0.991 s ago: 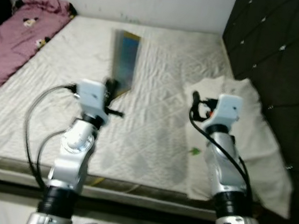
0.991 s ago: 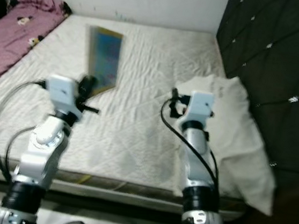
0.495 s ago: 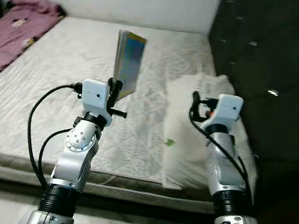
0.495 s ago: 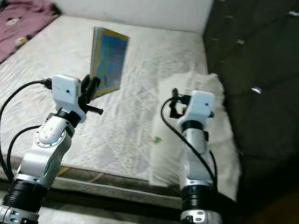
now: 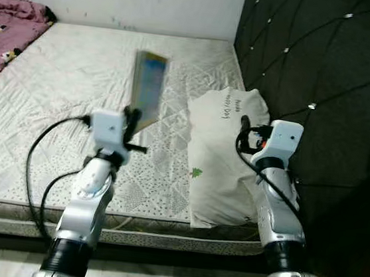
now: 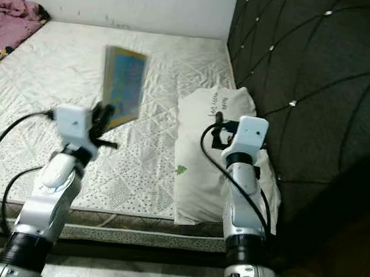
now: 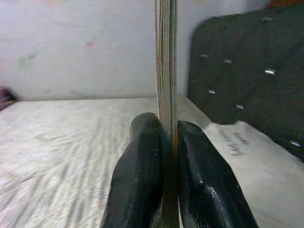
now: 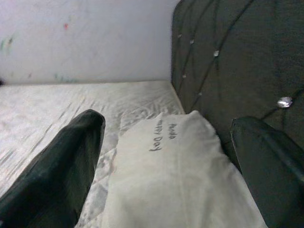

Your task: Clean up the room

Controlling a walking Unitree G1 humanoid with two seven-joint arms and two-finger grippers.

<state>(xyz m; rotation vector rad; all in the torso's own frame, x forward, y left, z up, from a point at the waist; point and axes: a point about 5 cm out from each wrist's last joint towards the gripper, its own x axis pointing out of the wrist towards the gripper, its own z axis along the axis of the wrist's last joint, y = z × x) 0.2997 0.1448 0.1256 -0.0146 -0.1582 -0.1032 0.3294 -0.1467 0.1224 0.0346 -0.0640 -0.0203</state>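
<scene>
The book (image 5: 146, 97) stands upright, its long axis vertical, lifted above the bed (image 5: 57, 90) and clamped at its lower edge between the closed fingers (image 7: 137, 175) of the left hand (image 5: 131, 120). The right hand (image 8: 166, 161) hangs spread wide and empty over the white pillow (image 5: 219, 159), which lies beside the dark headboard (image 5: 317, 93). The book sits left of that pillow, so any set-down belongs to the left arm.

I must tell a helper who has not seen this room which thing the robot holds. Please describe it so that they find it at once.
Start from the bed's white quilted mattress beside the dark tufted headboard. Above it the left gripper is shut on a thin book, held upright. Unlike the white pillow, it is flat, with a blue and yellow cover.
</scene>
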